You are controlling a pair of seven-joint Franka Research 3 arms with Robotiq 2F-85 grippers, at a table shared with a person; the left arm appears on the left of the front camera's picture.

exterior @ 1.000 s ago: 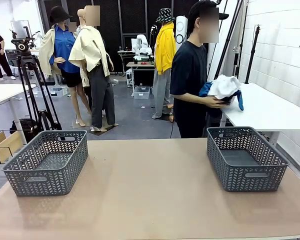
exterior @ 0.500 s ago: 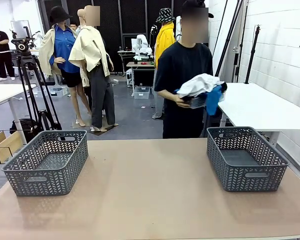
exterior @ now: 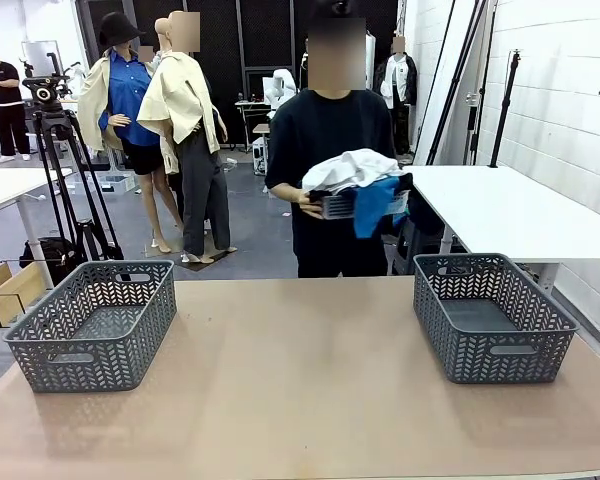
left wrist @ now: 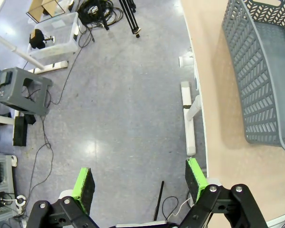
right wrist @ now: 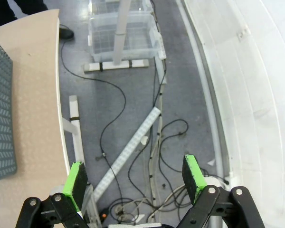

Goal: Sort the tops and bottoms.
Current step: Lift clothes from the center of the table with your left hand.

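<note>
A person in a black T-shirt stands at the far side of the table, holding a grey basket (exterior: 337, 206) heaped with clothes. On the heap lie white tops (exterior: 352, 168) and a bright blue top (exterior: 372, 204) that hangs over the front; something black (exterior: 408, 195) shows at its right, but I cannot tell whether it is the bottoms. My left gripper (left wrist: 140, 182) is open over the floor beside the table's left edge. Off the table's right side, my right gripper (right wrist: 134, 175) is open above floor cables. Nothing is between either pair of fingers.
Two empty grey mesh baskets stand on the tan table (exterior: 300, 390), one at the left (exterior: 95, 325) and one at the right (exterior: 490, 315). A white table (exterior: 500, 210) stands behind at the right. A camera tripod (exterior: 65, 170) is at the far left.
The person has turned and walked left from the white table toward the middle of the far edge, carrying the basket of clothes. The grey baskets on the table have not moved.
</note>
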